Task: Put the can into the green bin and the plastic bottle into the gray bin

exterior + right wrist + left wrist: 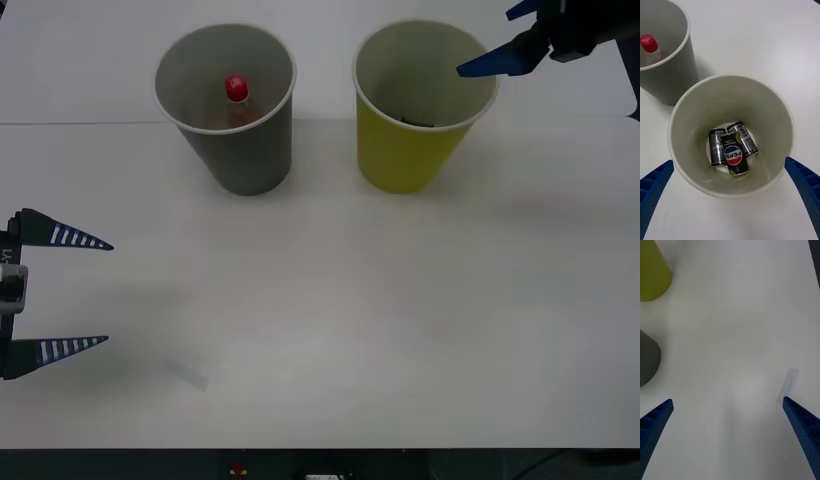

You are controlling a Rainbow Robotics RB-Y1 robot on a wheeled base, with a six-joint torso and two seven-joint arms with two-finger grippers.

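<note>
Can: we see the can (733, 152) lying on the floor of the green bin (412, 150), label up (the shapes beside it are two more cans).
Plastic bottle: the plastic bottle (237, 98) stands inside the gray bin (245, 150), red cap upward, amber body mostly hidden by the wall.
Progress: we judge both placements done; nothing of the task is left on the open counter (350, 320), and only withdrawing the arms would remain.
Green bin: upright near the far edge of the counter, right of middle; holds three cans, as far as we can tell.
Gray bin: upright just beside the green one, toward the far left, the two standing apart; holds the bottle.
Right end effector: the right end effector (730, 195) hovers above the green bin's mouth, fingers spread wide and holding nothing.
Left end effector: the left end effector (85, 292) sits at the counter's left edge, nearer the front, well apart from both bins, fingers spread and empty.
</note>
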